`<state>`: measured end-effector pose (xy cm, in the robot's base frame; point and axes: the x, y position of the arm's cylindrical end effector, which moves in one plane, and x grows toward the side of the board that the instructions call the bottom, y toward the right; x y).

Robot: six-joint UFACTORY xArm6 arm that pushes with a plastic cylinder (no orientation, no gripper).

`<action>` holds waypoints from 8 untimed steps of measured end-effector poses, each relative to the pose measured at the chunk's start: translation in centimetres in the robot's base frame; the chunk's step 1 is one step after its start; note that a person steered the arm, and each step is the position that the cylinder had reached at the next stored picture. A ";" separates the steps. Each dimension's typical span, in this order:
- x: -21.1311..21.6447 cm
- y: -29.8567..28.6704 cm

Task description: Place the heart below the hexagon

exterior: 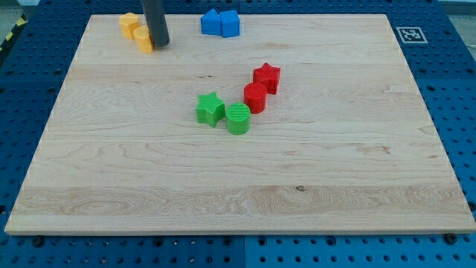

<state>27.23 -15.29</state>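
The yellow hexagon sits near the board's top left corner. The yellow heart lies just below and right of it, touching or nearly touching it, and is partly hidden by my rod. My tip rests on the board against the heart's right side.
Two blue blocks sit together at the top middle. A red star and a red cylinder sit near the middle, with a green star and a green cylinder to their lower left. The wooden board's top edge is close to the yellow blocks.
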 end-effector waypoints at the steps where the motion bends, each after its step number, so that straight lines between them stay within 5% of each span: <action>1: 0.0 -1.1; 6: -1.7 -2.3; 8: -1.7 6.4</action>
<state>25.58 -8.89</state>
